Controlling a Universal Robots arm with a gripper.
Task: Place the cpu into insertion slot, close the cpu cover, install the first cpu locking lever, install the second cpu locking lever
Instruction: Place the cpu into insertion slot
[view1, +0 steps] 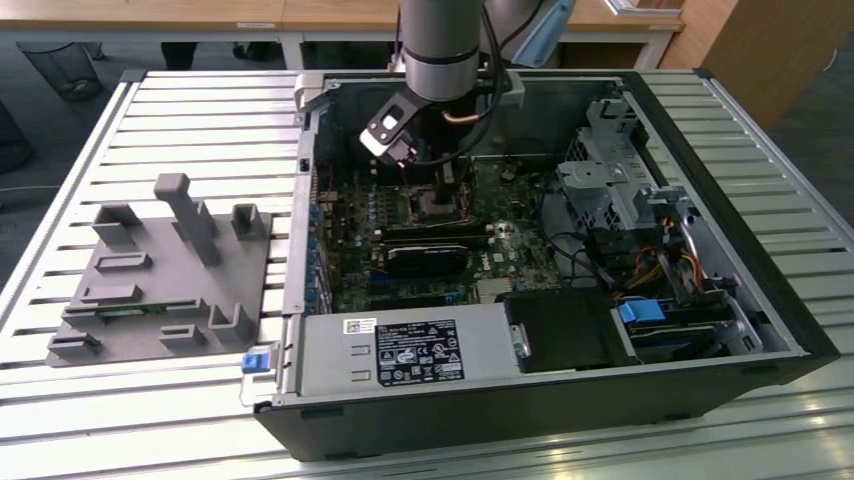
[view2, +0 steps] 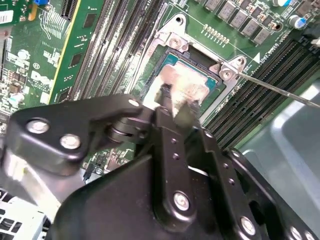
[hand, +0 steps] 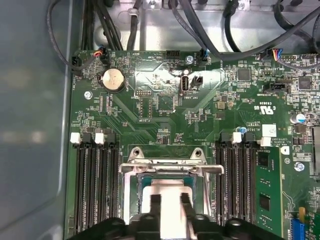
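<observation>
The cpu (view2: 184, 84), a small silvery square chip, sits below my black fingertips in the insertion slot (view2: 210, 79), a square socket with a silver rim on the green motherboard. In the first wrist view the cpu (hand: 167, 192) lies low inside the insertion slot (hand: 132, 192), below two fingers (hand: 155, 205). My gripper (view2: 175, 102) is half open above the chip. A silver bar (hand: 170, 168) that looks like the raised cpu cover crosses the socket's far edge. A thin locking lever (view2: 280, 90) sticks out sideways, unlatched. In the exterior view the gripper (view1: 441, 195) reaches down into the open computer case.
Long black memory slots (hand: 95, 185) flank the socket on both sides. A black card (view1: 427, 260), the power supply (view1: 400, 352), the drive cage (view1: 614, 165) and bundled cables (view1: 654, 270) fill the case. A grey fixture (view1: 160, 270) rests on the slatted table at the exterior view's left.
</observation>
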